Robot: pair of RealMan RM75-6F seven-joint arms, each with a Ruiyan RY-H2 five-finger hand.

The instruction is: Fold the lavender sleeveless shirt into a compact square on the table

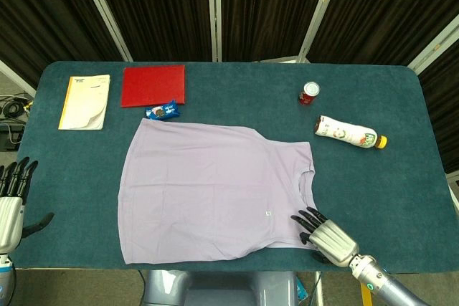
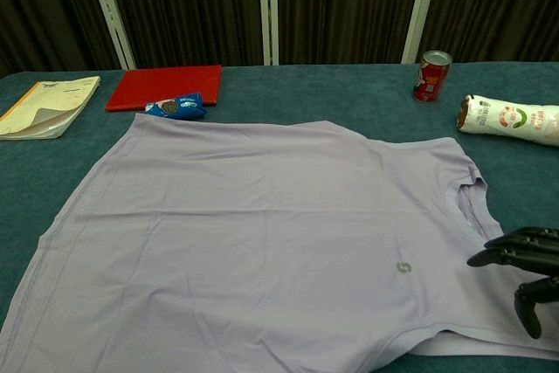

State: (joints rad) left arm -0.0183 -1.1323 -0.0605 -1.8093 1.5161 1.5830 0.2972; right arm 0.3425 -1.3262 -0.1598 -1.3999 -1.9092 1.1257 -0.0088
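My shirt (image 1: 215, 191) lies flat, neck toward the table's right edge; right hand (image 1: 324, 232) spread over its shoulder, left hand (image 1: 11, 202) open, both empty.

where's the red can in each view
Head view: the red can stands in the upper right of the table, just above and left of the lying bottle.
Chest view: the red can is at upper right, near the far table edge, left of the bottle.
Shared landmark: the bottle beside it, past the shirt's collar end.
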